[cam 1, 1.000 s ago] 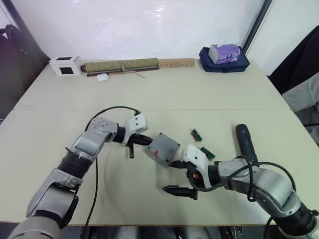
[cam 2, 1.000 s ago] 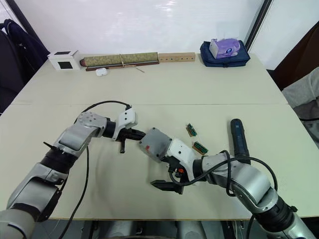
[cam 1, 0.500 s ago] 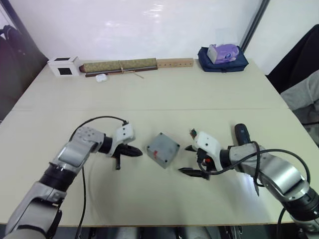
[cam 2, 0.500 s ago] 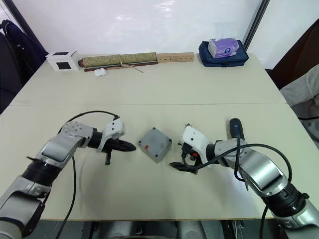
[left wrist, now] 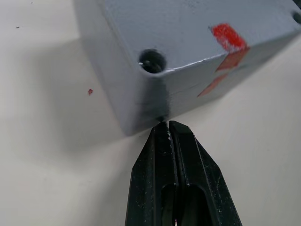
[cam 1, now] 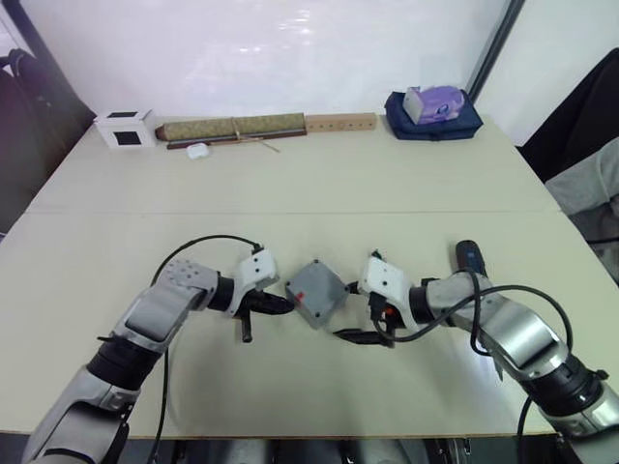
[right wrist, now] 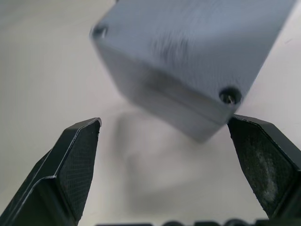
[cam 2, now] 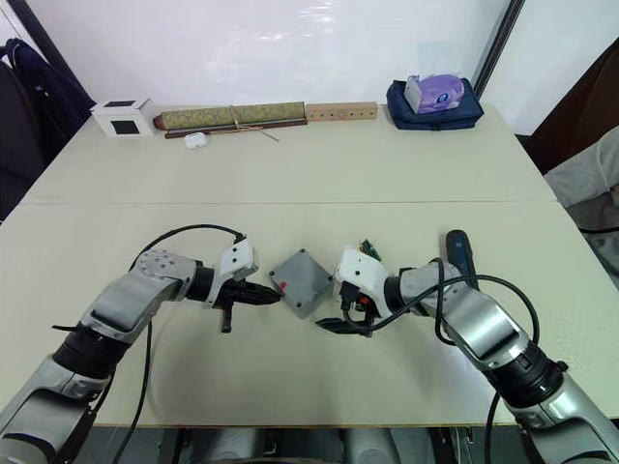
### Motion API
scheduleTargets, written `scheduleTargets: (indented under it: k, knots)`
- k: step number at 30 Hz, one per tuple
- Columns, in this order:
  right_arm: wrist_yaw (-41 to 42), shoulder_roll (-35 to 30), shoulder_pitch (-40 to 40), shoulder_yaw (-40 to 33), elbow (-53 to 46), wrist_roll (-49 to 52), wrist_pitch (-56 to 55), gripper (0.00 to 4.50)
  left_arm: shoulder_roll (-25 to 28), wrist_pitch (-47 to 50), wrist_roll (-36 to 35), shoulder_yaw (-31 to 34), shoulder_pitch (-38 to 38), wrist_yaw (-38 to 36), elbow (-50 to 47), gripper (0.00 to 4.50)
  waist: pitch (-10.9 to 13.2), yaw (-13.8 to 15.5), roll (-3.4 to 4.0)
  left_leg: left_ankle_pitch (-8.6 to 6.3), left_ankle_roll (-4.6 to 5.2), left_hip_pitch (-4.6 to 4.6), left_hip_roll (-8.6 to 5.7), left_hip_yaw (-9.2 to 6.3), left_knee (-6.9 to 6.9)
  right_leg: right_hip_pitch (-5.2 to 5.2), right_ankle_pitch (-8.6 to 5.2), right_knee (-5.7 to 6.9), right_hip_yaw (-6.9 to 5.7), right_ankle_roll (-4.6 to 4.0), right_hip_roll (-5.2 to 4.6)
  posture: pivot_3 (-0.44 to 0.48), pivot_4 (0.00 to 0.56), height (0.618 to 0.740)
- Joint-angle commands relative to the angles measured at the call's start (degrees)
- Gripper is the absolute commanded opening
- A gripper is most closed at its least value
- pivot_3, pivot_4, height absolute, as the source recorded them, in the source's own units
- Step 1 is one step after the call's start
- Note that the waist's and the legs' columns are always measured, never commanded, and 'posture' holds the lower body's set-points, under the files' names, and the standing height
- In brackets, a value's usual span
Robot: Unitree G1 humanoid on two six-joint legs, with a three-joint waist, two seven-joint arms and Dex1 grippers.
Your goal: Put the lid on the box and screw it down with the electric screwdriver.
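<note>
Left gripper (cam 1: pixel 282 305): my fingers (left wrist: pixel 175 165) are pressed together, holding nothing, tips right at the near bottom corner of the box, touching it or a hair off (I cannot tell which).

Box (cam 1: pixel 317 291): it sits on the table (cam 1: pixel 319 184) between my two grippers, turned corner-on, with a red mark (left wrist: pixel 227 36) near one edge.

Lid (left wrist: pixel 197 28): the flat grey top looks seated flush on the box already, a seam running round below it.

Right gripper (cam 1: pixel 360 311): my fingers (right wrist: pixel 75 165) are spread wide and empty, one each side of the box's corner, just beside it and not closed on it.

Electric screwdriver (cam 1: pixel 472 263): lying on the table beyond my right forearm, apart from the box, in neither gripper.

Progress: I judge the lid-placing step done or nearly so; the screwing down is all still ahead, with the tool not yet picked up.

Hard to make out: whether the corner holes (left wrist: pixel 153 60) hold screws (something glints inside one, no more). The screwdriver's middle is hidden behind my right arm.
</note>
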Motion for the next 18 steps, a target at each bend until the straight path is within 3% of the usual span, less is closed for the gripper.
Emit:
scheduleTargets:
  k: [1,18]
  knots:
    - [0.31,0.15,0.77,-1.13,-3.83,0.71,0.65,4.42,-0.22,-0.56,-0.85,1.07,-1.51,0.10,0.33,0.00,0.00,0.02,0.00,0.00,0.00,0.00,0.00,0.00,0.00,0.00,0.00,0.00,0.00,0.00,-0.01,0.000,0.150,0.740]
    - [-2.60,3.23,4.24,-1.66,-8.70,2.16,5.32,4.42,-1.63,-3.18,0.24,0.12,-4.05,0.23,4.30,0.00,0.00,0.07,-0.01,0.00,0.00,0.00,-0.02,0.00,0.01,0.00,0.00,0.01,-0.01,0.00,0.00,0.000,0.150,0.740]
